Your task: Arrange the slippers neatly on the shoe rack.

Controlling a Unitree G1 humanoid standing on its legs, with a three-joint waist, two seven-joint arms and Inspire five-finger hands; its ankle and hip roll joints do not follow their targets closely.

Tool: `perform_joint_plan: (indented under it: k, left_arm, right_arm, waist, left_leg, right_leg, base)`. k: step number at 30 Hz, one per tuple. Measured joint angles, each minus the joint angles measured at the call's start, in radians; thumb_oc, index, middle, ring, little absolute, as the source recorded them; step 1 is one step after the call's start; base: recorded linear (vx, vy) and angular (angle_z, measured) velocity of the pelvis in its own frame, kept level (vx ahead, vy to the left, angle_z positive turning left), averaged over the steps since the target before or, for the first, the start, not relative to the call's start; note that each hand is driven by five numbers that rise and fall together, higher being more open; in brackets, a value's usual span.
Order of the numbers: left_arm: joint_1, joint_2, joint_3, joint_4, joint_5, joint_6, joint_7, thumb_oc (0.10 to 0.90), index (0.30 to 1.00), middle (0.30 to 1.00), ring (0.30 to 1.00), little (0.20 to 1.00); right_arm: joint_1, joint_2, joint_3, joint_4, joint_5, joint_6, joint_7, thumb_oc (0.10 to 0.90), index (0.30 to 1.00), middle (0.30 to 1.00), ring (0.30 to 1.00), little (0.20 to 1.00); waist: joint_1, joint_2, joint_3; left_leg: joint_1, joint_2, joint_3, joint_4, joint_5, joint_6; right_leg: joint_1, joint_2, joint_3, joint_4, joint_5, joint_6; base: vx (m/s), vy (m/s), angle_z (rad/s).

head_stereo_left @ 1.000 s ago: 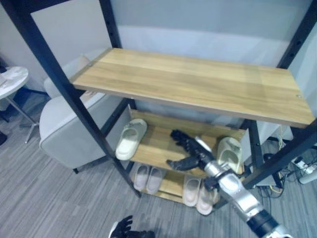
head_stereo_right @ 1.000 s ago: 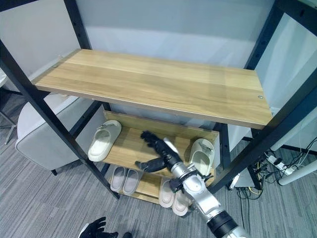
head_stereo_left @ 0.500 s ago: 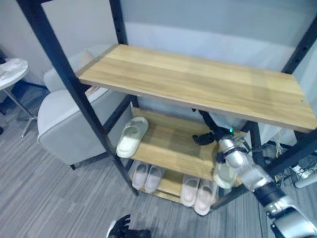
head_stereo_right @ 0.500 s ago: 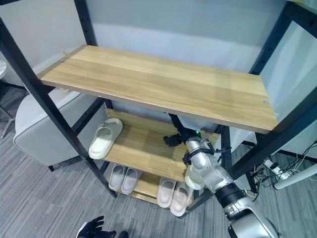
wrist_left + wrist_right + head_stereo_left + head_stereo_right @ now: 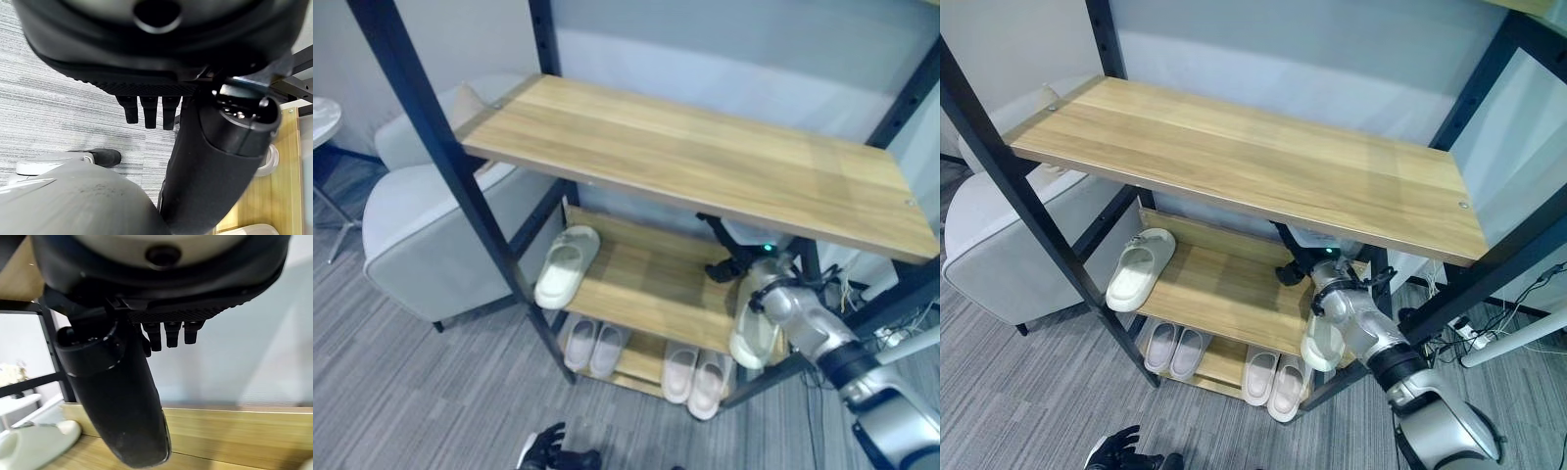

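Fingers of the right hand [image 5: 1295, 257] relaxed, grasping nothing; two cream slippers [image 5: 564, 266] on the middle shelf [image 5: 646, 294], two pairs [image 5: 592, 347] below.

The right arm comes in from the lower right and stretches far forward — its silver-grey forearm angled up and to the left, the wrist bent. The right robot hand [image 5: 1295, 270] is at the far end of that reach; in its own wrist view the fingers [image 5: 169, 334] hang fairly straight and relaxed beside the thick dark thumb, holding nothing. The left robot hand [image 5: 548, 451] hangs low at the near left — fingers [image 5: 146, 111] straight, loosely spread, empty.
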State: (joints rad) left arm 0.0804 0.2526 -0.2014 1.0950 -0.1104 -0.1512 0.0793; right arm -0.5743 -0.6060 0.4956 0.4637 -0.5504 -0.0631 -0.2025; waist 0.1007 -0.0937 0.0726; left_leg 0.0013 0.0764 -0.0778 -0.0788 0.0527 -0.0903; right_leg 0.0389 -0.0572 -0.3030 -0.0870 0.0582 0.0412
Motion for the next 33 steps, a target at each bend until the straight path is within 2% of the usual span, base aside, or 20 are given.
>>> perform_joint_plan:
  k: [3,7,16,20,27,33]
  left_arm:
    - [0.0,0.0,0.018,0.005,0.009,0.002,-0.003,0.8,0.9,0.9,0.9,0.9]
    - [-0.009,-0.001,0.018,0.004,0.033,0.008,-0.006,0.8,0.9,0.9,0.9,0.9]
    - [-0.016,0.003,0.015,0.005,0.04,0.02,-0.023,0.8,0.9,0.9,0.9,0.9]
    - [-0.019,0.007,0.007,0.005,0.04,0.021,-0.028,0.8,0.9,0.9,0.9,0.9]
    - [-0.026,0.022,0.008,0.009,0.041,0.022,-0.029,0.8,0.9,0.9,0.9,0.9]
    - [-0.041,0.034,0.007,0.027,0.039,0.022,-0.028,0.8,0.9,0.9,0.9,0.9]
  right_arm:
    - [0.092,-0.037,-0.058,-0.127,-0.009,-0.01,0.023,0.8,0.9,0.9,0.9,0.9]
    - [0.117,-0.072,-0.061,-0.15,-0.031,-0.018,0.045,0.8,0.9,0.9,0.9,0.9]
    - [0.125,-0.075,-0.059,-0.199,-0.048,-0.04,0.137,0.8,0.9,0.9,0.9,0.9]
    - [0.121,-0.079,-0.038,-0.184,-0.091,-0.027,0.164,0.8,0.9,0.9,0.9,0.9]
    - [0.101,-0.079,-0.009,-0.125,-0.117,-0.005,0.178,0.8,0.9,0.9,0.9,0.9]
    - [0.037,-0.073,0.093,0.008,-0.158,0.003,0.184,0.8,0.9,0.9,0.9,0.9]
  waist:
    - [-0.021,-0.004,0.002]
    - [-0.034,-0.005,0.003]
    - [-0.042,-0.017,0.009]
    - [-0.043,-0.023,0.013]
    - [-0.041,-0.05,0.026]
    - [-0.034,-0.077,0.03]
  left_leg:
    - [-0.001,-0.001,0.017,0.0,-0.002,0.005]
    - [0.002,-0.007,0.026,0.0,-0.004,0.009]
    - [0.007,-0.02,0.068,0.0,-0.007,0.023]
    - [0.006,-0.028,0.072,0.0,-0.007,0.031]
    - [0.001,-0.032,0.073,-0.001,-0.009,0.036]
    - [-0.003,-0.037,0.073,0.0,-0.01,0.039]
  right_leg:
    - [-0.01,-0.002,0.018,0.0,0.005,0.003]
    - [-0.013,-0.008,0.027,0.0,0.01,0.006]
    - [-0.03,-0.022,0.069,0.0,0.026,0.015]
    - [-0.032,-0.03,0.075,0.0,0.031,0.019]
    - [-0.038,-0.033,0.075,0.0,0.035,0.022]
    - [-0.044,-0.037,0.077,0.0,0.038,0.024]
  base:
    - [0.02,0.014,-0.14]
    - [0.01,0.008,-0.09]
    - [-0.01,0.02,-0.13]
    - [-0.01,0.007,-0.03]
    - [0.01,0.004,0.0]
    - [-0.01,0.002,-0.01]
